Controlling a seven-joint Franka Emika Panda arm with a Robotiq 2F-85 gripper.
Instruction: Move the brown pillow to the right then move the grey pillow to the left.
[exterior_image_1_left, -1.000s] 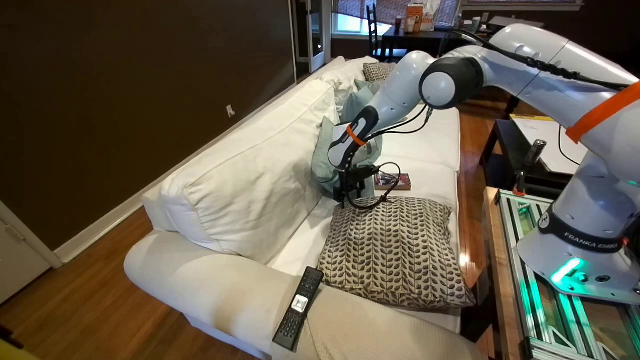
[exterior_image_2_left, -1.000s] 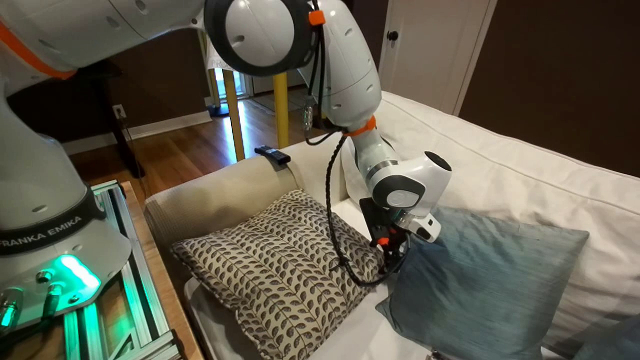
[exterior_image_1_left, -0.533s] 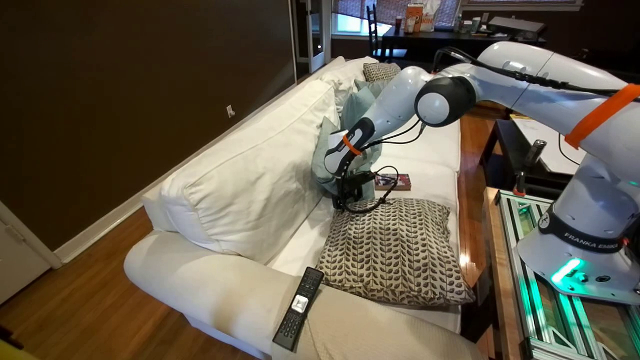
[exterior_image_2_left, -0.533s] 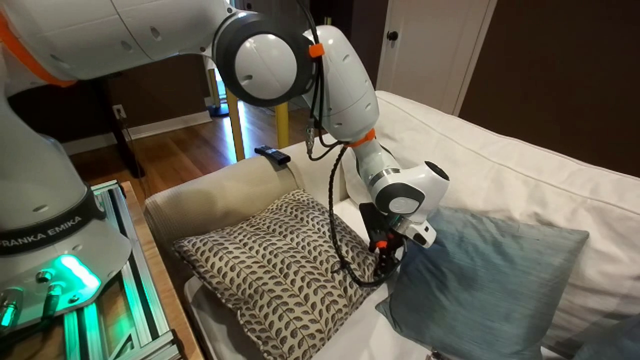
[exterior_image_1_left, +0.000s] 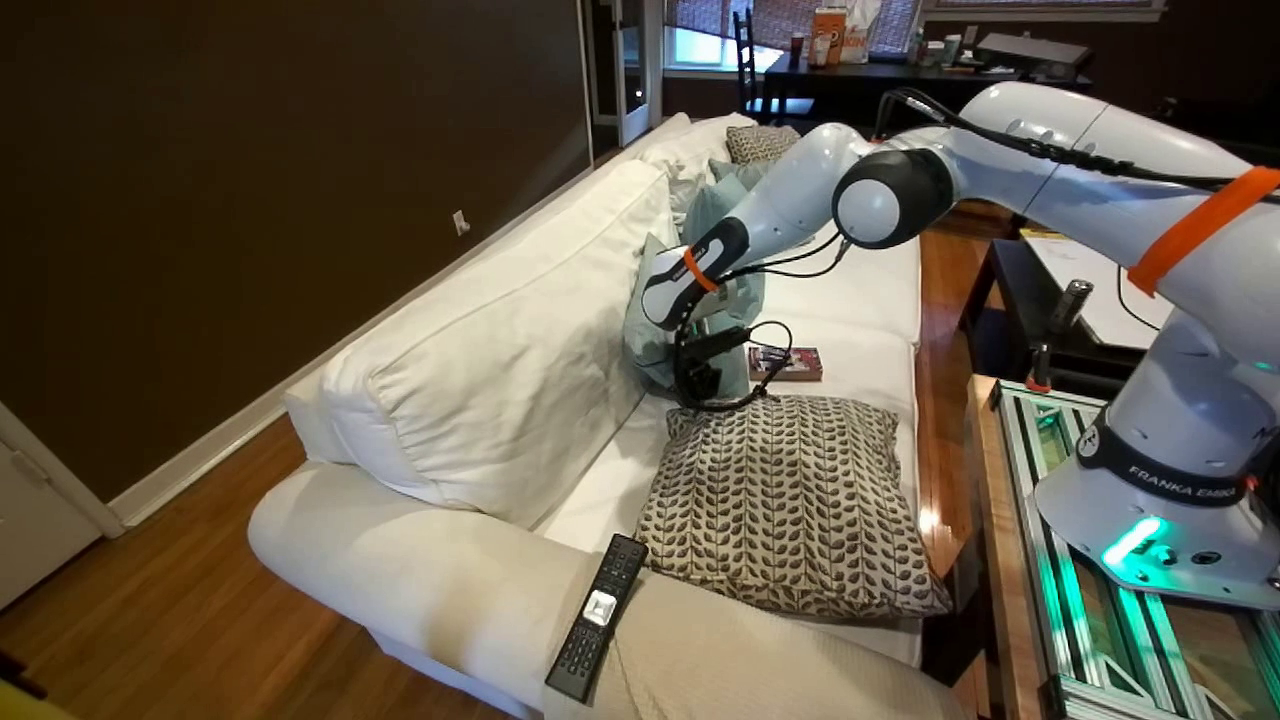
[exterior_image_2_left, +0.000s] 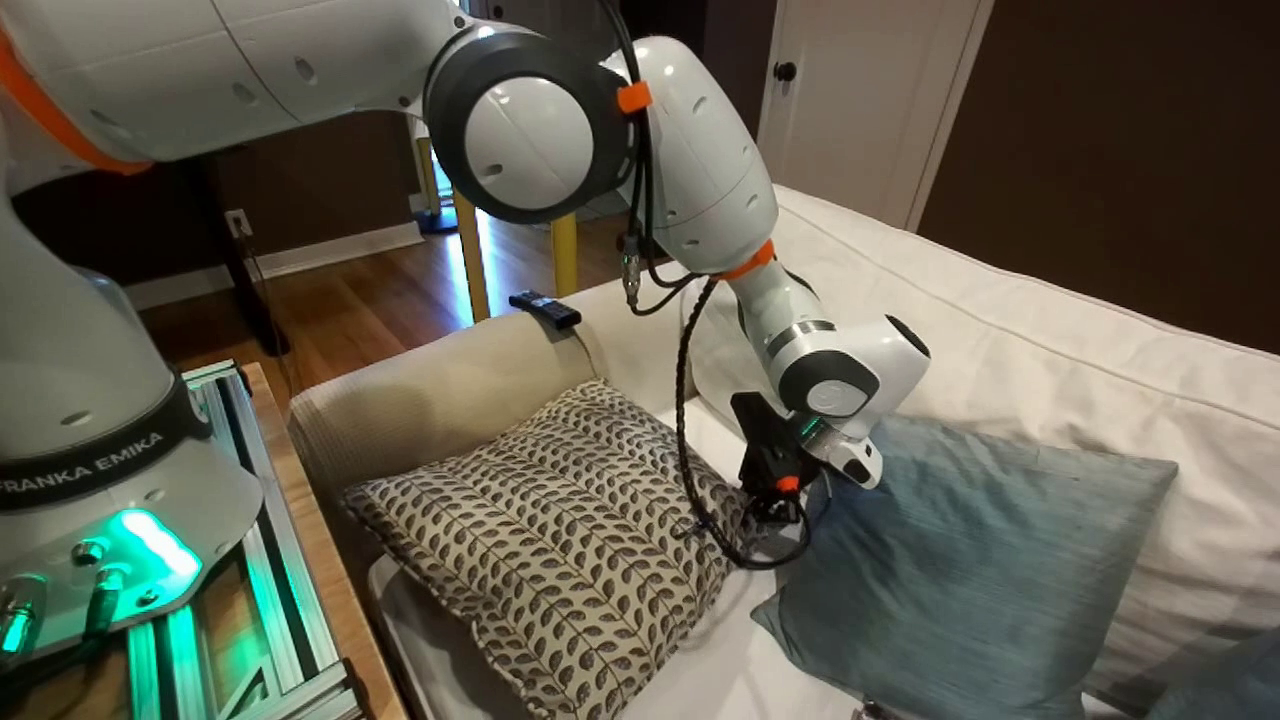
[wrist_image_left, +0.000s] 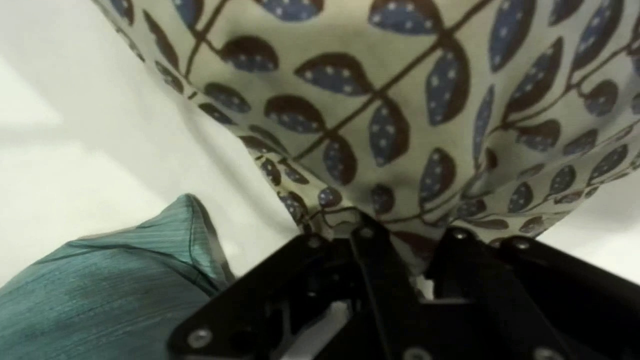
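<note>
Gripper (wrist_image_left: 407, 240) pinched a corner of the brown pillow (exterior_image_1_left: 775, 510)

Over the white sofa (exterior_image_1_left: 870, 290) the arm (exterior_image_2_left: 705, 160) reached out, bent at the elbow (exterior_image_2_left: 530, 140) and slanted down to the gripper. The brown pillow lay beside the armrest (exterior_image_1_left: 400, 560), pinched at the end away from it. The nearest grey pillow (exterior_image_2_left: 970, 570) leaned on the backrest (exterior_image_1_left: 500, 370), just beside the gripper. A remote (exterior_image_1_left: 598, 615) lay on the armrest.

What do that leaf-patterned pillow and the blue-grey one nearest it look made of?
Leaf-patterned pillow: matte cloth, perhaps cotton; it creases softly without shine. Blue-grey pillow: silky cloth, maybe silk or synthetic; faint sheen, fine streaks.
</note>
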